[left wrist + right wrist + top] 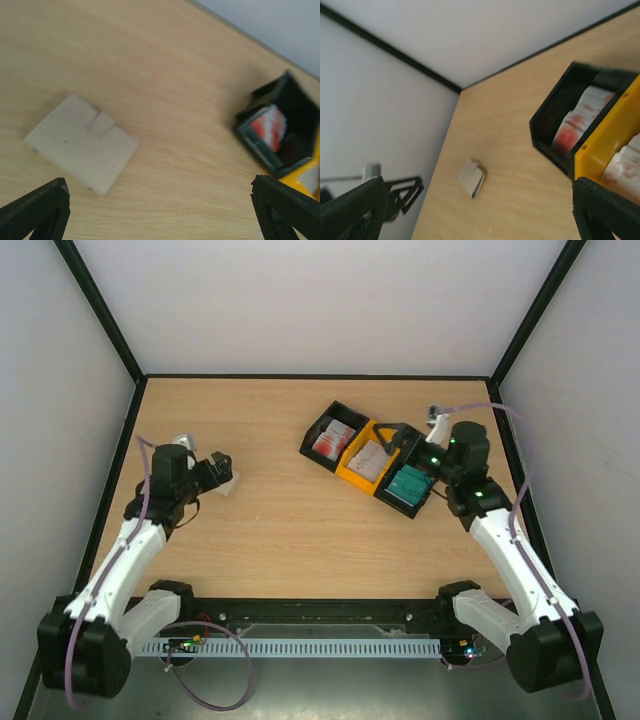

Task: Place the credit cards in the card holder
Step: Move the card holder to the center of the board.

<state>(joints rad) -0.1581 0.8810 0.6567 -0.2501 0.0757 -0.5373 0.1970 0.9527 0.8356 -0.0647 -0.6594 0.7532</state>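
The card holder (82, 142) lies closed on the wood, flap up, a pale beige square. It also shows small in the right wrist view (472, 177) and half hidden under my left gripper (222, 478) from above. My left gripper (159, 200) hangs open above and beside the holder, holding nothing. The credit cards stand in three joined bins: white-and-red cards (333, 437), beige cards (368, 459) and teal cards (408, 483). My right gripper (412, 443) hovers open over the back of the middle, orange bin, its fingers (607, 210) wide apart and empty.
A black bin (295, 107) holds the white-and-red cards (270, 127), and the orange bin (607, 135) adjoins it. White walls with black frame rails (100, 320) enclose the table on three sides. Bare wood (290, 520) lies between holder and bins.
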